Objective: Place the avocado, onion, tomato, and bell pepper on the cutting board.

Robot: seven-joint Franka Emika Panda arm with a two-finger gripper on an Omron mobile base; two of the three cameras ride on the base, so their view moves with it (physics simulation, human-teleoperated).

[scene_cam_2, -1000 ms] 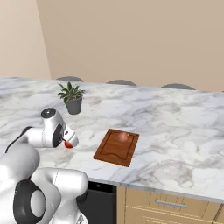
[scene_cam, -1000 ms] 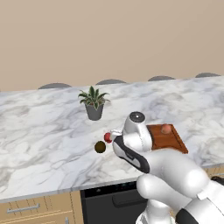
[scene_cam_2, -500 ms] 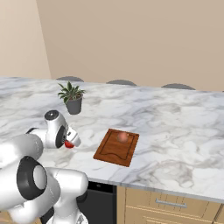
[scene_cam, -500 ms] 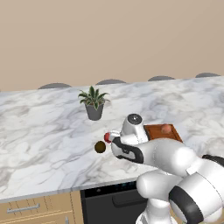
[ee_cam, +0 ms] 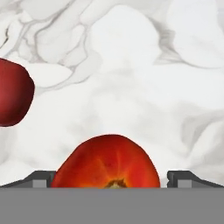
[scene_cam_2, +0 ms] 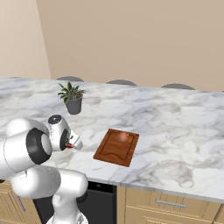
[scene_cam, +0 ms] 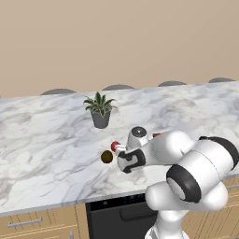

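In the hand view the bright orange-red tomato [ee_cam: 109, 162] lies on the marble between my open gripper's [ee_cam: 111, 179] two fingertips [ee_cam: 40, 178], apart from both. The darker crimson bell pepper [ee_cam: 12, 98] sits at the left edge. Seen from the left base, the dark avocado [scene_cam: 107, 157] rests just left of the gripper [scene_cam: 123, 158], with a red piece [scene_cam: 114, 146] behind it. In the right base view the onion [scene_cam_2: 123, 137] lies on the cutting board [scene_cam_2: 114, 152], to the right of the gripper [scene_cam_2: 72, 145].
A potted plant [scene_cam: 99, 111] stands on the marble counter [scene_cam: 42, 140] behind the produce. The counter's front edge runs just below the hand, with wooden drawers [scene_cam_2: 166, 205] and a dark appliance front [scene_cam: 116, 217] underneath.
The hand has dropped lower over the red produce left of the board, and the arm's elbow has swung round. The jaws have stayed open.
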